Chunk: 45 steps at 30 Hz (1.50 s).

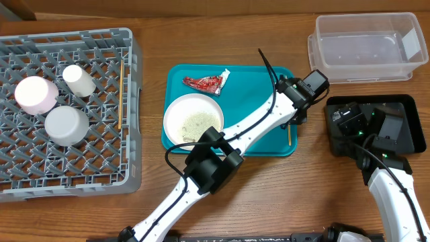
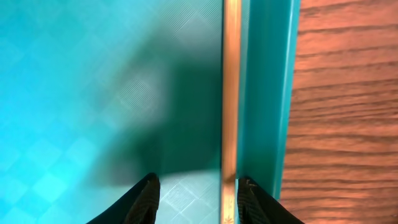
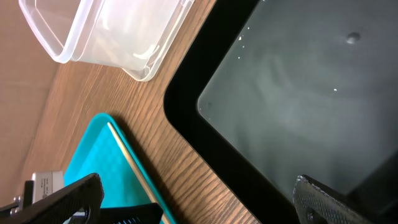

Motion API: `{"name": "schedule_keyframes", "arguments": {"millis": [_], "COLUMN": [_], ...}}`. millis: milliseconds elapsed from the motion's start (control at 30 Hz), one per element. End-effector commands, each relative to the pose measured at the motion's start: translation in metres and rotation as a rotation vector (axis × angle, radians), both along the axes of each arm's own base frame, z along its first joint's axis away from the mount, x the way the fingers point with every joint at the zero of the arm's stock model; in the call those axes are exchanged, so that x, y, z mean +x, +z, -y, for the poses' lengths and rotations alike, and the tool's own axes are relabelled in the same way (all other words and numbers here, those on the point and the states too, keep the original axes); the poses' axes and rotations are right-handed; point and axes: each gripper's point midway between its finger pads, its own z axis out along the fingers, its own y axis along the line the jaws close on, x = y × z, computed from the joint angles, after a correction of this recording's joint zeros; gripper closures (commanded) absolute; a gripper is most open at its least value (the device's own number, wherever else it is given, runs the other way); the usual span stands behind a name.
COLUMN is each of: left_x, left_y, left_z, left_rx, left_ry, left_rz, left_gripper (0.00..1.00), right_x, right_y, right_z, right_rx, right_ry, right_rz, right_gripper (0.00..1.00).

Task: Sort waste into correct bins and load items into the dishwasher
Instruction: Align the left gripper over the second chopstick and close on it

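Red wrapper (image 1: 205, 82), print illegible, on teal tray (image 1: 255, 87) beside white plate (image 1: 169, 117)

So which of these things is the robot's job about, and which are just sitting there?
For the job:
crumpled red wrapper, white round plate, pale crumbs, thin wooden chopstick, second chopstick, pink bowl, grey-blue bowl, small white cup, grey plastic dish rack, clear plastic tub, shallow black tray.

Just there:
teal plastic serving tray, wooden table.
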Motion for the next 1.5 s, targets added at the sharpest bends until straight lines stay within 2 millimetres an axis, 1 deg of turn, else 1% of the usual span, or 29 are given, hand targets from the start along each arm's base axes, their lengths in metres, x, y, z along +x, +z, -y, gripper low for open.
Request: {"name": "schedule_keyframes", "arguments": {"millis": [0,400,600,833,1100,1200,1300,1467], "left_x": [-0.002,-0.006,-0.006,-0.003,-0.004,-0.004,-0.007,-0.006], "left_y": [-0.013,-0.01,-0.01,-0.009,-0.009,-0.009,-0.01,-0.01], "left_z": [-0.004,-0.001,-0.001,-0.011,-0.012,-0.009,-0.001,0.008], "left_rx": [0.064,0.123,0.124,0.177,0.186,0.171,0.132,0.088], "left_ry": [-0.043,-0.087,-0.088,-0.079,-0.097,-0.098,-0.106,-0.111], "left_rz": [0.02,0.082,0.084,0.106,0.102,0.102,0.08,0.08], "left_gripper": [0.57,0.57,0.57,0.58,0.56,0.55,0.54,0.55], "right_x": [0.007,0.007,0.007,0.007,0.007,0.007,0.007,0.007], "right_y": [0.014,0.014,0.014,0.014,0.014,0.014,0.014,0.014], "right_z": [0.002,0.002,0.002,0.002,0.002,0.002,0.002,0.002], "right_rx": [-0.008,-0.008,-0.008,-0.008,-0.008,-0.008,-0.008,-0.008], "right_ry": [0.0,0.0,0.0,0.0,0.0,0.0,0.0,0.0], "right_rz": [0.04,0.04,0.04,0.04,0.04,0.04,0.04,0.04], "right_gripper": [0.0,0.0,0.0,0.0,0.0,0.0,0.0,0.0]}}
